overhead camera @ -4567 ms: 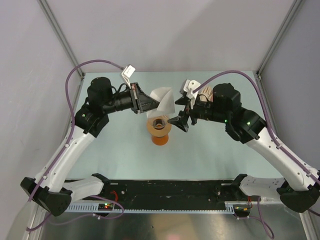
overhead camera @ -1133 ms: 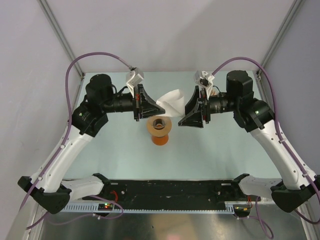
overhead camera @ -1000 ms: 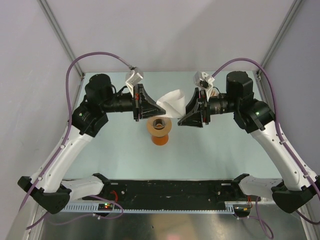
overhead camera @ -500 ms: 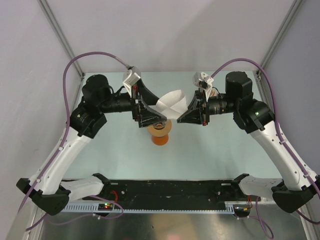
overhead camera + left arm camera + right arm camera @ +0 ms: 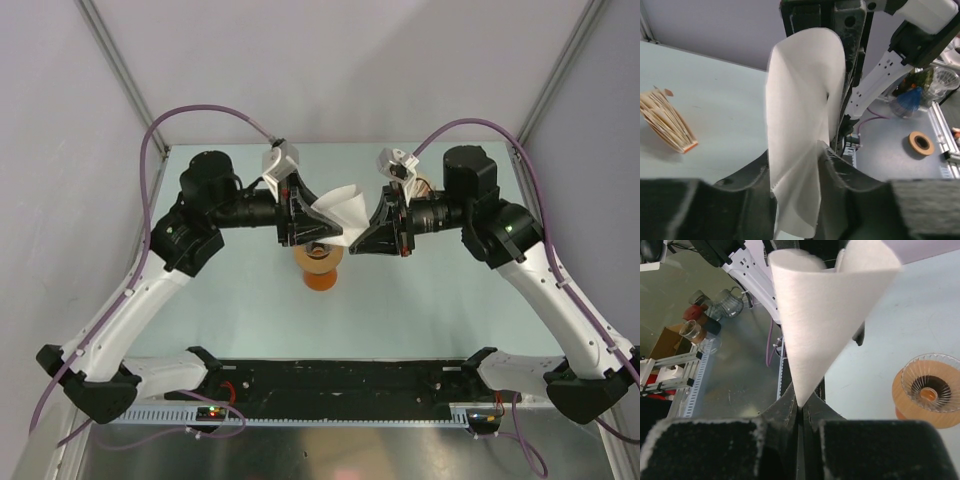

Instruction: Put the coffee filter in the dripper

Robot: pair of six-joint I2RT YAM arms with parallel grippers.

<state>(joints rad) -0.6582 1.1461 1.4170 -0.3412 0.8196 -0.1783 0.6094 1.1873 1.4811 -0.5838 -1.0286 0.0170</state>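
Note:
The coffee filter [image 5: 340,212] is a white paper cone held in the air between both grippers, just above and behind the dripper [image 5: 320,257]. In the top view the dripper shows as a tan ring on an orange base. My right gripper [image 5: 800,407] is shut on the cone's pointed tip [image 5: 801,395]. My left gripper [image 5: 794,152] has its fingers closing on both sides of the filter's wide end [image 5: 800,110]. In the right wrist view the dripper [image 5: 927,390] stands on the table, low and to the right of the cone.
A ribbed tan stack of spare filters [image 5: 670,125] lies on the table behind the arms. The enclosure's grey walls and metal posts [image 5: 115,60] close in the back. The black base rail [image 5: 340,385] runs along the near edge.
The left jaws opened wide around the filter, then closed in on its wide end as the left arm shifted right. The right gripper took hold of the tip.

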